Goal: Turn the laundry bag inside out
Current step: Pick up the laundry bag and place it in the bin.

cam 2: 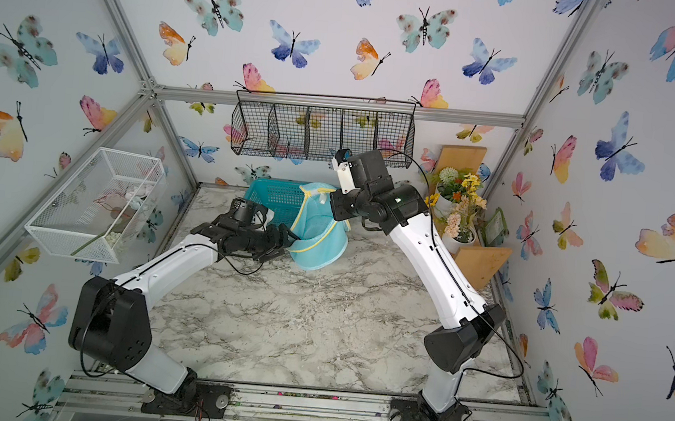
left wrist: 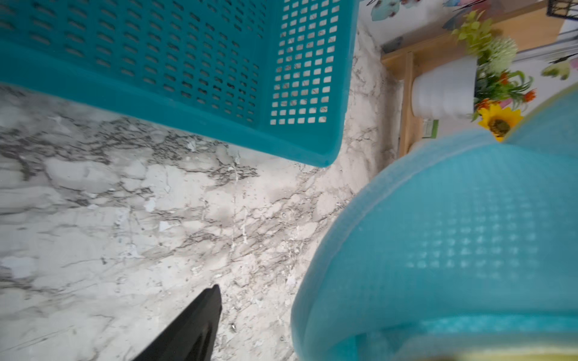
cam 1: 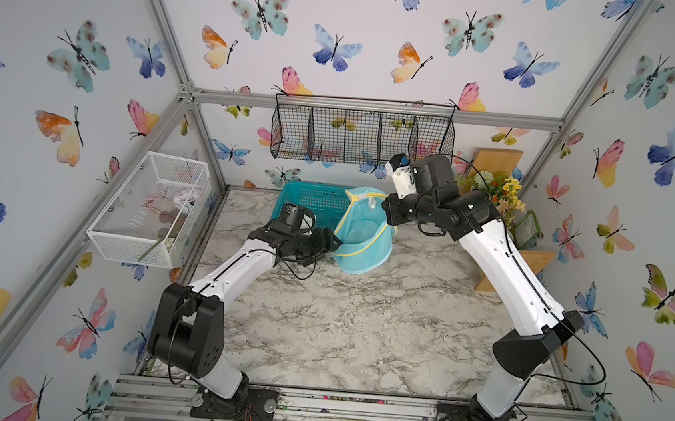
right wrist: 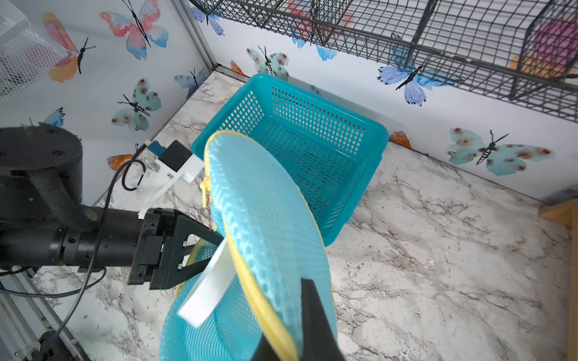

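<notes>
toward the back of the table [cam 1: 359,326] the left gripper [cam 1: 331,242] hangs jaws spread beside the laundry bag [cam 1: 362,238], light and floppy just before the teal basket [cam 1: 307,198], likely best taken at its stiffer yellow piping [right wrist: 269,312], which the right gripper [cam 1: 386,220] pinches up top

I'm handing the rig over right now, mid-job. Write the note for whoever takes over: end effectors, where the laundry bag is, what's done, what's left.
Left end effector: open, jaws spread at the yellow-piped rim of the laundry bag, gripping nothing.
Right end effector: shut on the piped edge of the bag's round flap, holding it lifted.
Bag: standing on the marble table, mouth up, beside the teal plastic basket and not in it.
Done: bag gripped and opened up.
Left: the turning itself. Nothing looks pushed through the mouth yet, so probably regrip the rim with the left.
</notes>
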{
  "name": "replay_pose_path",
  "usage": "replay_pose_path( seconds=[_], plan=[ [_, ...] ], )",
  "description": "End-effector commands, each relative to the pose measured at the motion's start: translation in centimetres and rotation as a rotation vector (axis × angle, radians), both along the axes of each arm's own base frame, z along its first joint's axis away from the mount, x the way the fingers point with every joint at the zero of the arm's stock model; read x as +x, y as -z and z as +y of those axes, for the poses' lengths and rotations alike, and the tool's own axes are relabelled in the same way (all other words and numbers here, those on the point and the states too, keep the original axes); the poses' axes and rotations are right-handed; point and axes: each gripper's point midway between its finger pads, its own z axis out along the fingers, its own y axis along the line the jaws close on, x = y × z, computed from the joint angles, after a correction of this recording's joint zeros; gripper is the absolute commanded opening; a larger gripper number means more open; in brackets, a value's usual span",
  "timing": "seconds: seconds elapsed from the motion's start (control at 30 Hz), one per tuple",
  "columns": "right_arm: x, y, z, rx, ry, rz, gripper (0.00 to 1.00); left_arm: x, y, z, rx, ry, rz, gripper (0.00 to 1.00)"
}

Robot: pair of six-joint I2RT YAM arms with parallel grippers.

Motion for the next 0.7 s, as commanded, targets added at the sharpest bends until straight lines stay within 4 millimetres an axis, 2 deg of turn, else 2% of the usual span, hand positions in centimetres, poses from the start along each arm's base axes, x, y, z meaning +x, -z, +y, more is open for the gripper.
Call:
replay_pose_path(
  seconds=[0.0,0.2,0.27,0.3,0.37,0.5,0.53,0.57,0.6,0.67],
  plan=[
    [-0.7,-4.8,1.6,0.199,-0.039,-0.065,0.03,-1.4,-4.5,-2.5,-0.305,0.086,-0.051,0.78],
    [-0.7,-3.1,2.2,0.217,-0.046,-0.009,0.03,-1.9,-7.5,-2.9,-0.44,0.12,-0.107,0.73],
    [-0.5,-2.5,2.3,0.214,-0.043,0.01,0.02,-2.1,-8.5,-3.1,-0.466,0.132,-0.127,0.66],
    [-0.4,-2.2,2.4,0.208,-0.043,0.018,0.02,-2.2,-8.7,-3.1,-0.469,0.136,-0.131,0.6],
    [-0.1,-1.3,2.2,0.187,-0.027,0.038,0.03,-2.1,-9.4,-2.9,-0.472,0.14,-0.143,0.43],
    [1.4,1.2,0.7,0.116,0.05,0.103,0.02,-1.9,-10.3,-2.2,-0.41,0.148,-0.169,0.06],
    [1.8,1.9,0.2,0.102,0.072,0.134,0.03,-1.8,-10.5,-2.0,-0.372,0.153,-0.18,0.0],
    [2.1,2.5,-0.4,0.102,0.094,0.166,0.07,-1.6,-10.6,-1.8,-0.332,0.15,-0.18,0.0],
    [2.4,2.8,-0.9,0.118,0.11,0.201,0.18,-1.2,-10.5,-1.5,-0.268,0.151,-0.197,0.0],
    [2.7,3.4,-1.9,0.169,0.136,0.279,0.47,-0.2,-10.5,-0.7,-0.156,0.117,-0.21,0.0]
  ],
)
